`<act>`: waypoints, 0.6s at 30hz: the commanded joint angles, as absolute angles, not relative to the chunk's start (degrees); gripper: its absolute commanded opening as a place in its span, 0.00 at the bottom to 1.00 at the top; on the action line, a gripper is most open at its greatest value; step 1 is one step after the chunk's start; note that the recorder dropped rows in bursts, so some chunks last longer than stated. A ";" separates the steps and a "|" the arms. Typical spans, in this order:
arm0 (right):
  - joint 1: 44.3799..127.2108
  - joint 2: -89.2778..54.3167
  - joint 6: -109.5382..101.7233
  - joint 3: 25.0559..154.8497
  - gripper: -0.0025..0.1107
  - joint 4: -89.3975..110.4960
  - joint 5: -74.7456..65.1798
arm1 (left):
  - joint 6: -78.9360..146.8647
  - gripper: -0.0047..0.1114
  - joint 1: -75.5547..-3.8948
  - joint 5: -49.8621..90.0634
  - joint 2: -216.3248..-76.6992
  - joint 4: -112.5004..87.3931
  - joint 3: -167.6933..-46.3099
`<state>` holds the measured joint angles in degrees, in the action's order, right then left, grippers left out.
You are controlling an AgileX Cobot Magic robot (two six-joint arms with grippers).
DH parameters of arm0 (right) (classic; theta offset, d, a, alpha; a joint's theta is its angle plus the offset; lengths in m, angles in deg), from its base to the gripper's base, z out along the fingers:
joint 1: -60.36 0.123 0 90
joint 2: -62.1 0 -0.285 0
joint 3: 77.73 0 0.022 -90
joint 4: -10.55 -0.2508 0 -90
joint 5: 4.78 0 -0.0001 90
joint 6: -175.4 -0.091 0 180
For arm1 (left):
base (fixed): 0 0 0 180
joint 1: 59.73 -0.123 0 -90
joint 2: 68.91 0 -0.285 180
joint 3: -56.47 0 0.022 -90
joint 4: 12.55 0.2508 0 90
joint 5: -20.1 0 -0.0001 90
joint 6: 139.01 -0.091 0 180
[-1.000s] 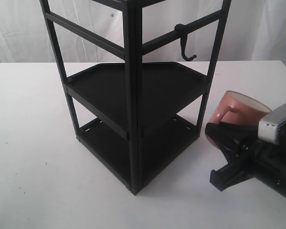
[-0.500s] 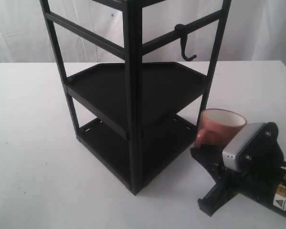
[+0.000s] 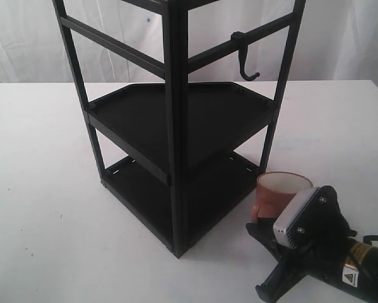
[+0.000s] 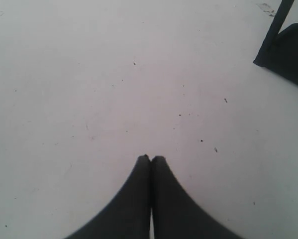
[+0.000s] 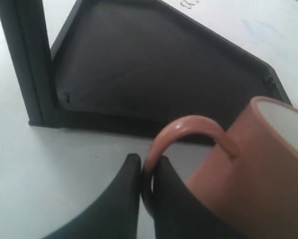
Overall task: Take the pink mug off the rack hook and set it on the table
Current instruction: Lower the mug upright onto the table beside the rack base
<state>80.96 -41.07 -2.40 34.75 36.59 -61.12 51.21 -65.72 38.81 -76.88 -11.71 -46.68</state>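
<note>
One pink mug upright just beside rack; right tool pinching handle.

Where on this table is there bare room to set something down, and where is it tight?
Bare table lies left of the rack, and behind the pink mug toward the right edge. It is crowded between the rack and the right gripper clamping the mug's handle.

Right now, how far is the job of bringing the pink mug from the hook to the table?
Done: the hook hangs bare, and the pink mug stands upright, low beside the rack. In hand: the right gripper is shut on the mug's handle. I cannot tell whether the base touches the table. Left: set it down if needed, open the gripper, pull back.
</note>
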 commanded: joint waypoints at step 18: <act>80.98 -45.18 -1.99 34.36 0.19 36.05 -65.21 | 51.22 0.04 -65.31 39.25 -76.70 -11.83 -46.31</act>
<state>80.96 -45.10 -1.81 34.75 36.18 -64.95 51.21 -65.72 38.81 -76.88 -11.71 -46.68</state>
